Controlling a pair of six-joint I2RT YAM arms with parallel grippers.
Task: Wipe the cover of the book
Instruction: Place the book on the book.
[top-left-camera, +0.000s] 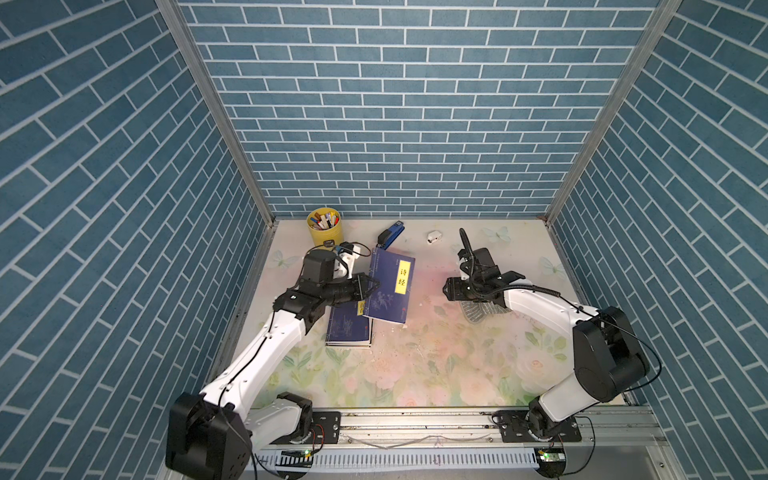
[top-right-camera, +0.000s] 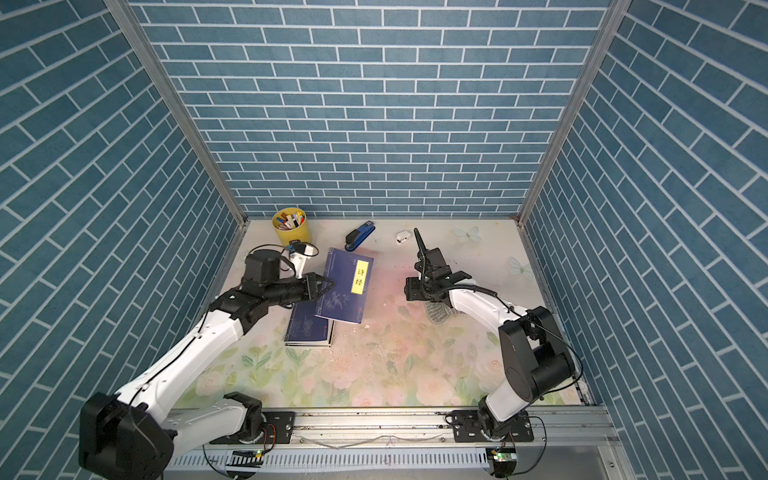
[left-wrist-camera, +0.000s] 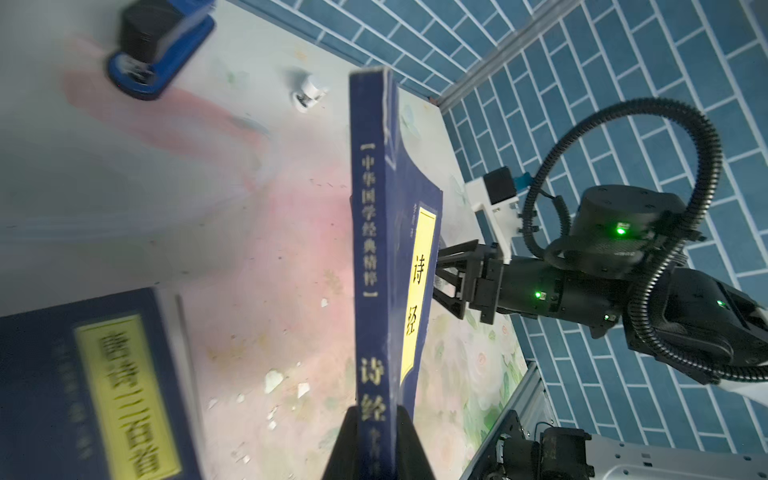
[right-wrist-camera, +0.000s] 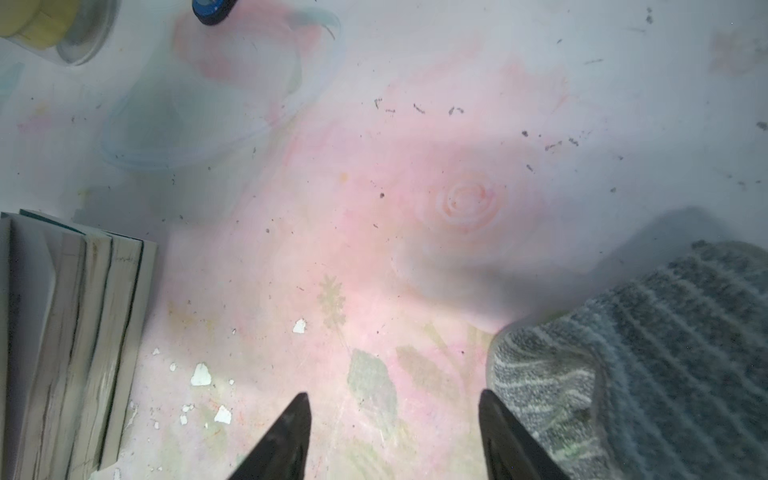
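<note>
The blue book (top-left-camera: 390, 286) (top-right-camera: 345, 286) with a yellow title label is tilted up off the table. My left gripper (top-left-camera: 365, 289) (top-right-camera: 328, 286) (left-wrist-camera: 376, 419) is shut on it, a finger on each side of its spine (left-wrist-camera: 374, 232). My right gripper (top-left-camera: 445, 289) (top-right-camera: 409, 289) (right-wrist-camera: 392, 401) hangs open over bare table, to the right of the book, with nothing between its fingers. A grey striped cloth (top-left-camera: 478, 311) (top-right-camera: 438, 311) (right-wrist-camera: 644, 353) lies crumpled on the table beside one right fingertip, under the right arm.
A second blue book (top-left-camera: 349, 330) (top-right-camera: 307, 330) (left-wrist-camera: 95, 386) lies flat under the lifted one. At the back stand a yellow pen cup (top-left-camera: 325, 226), a blue stapler (top-left-camera: 390, 235) and a small white object (top-left-camera: 433, 237). Paper scraps (right-wrist-camera: 201, 374) dot the table.
</note>
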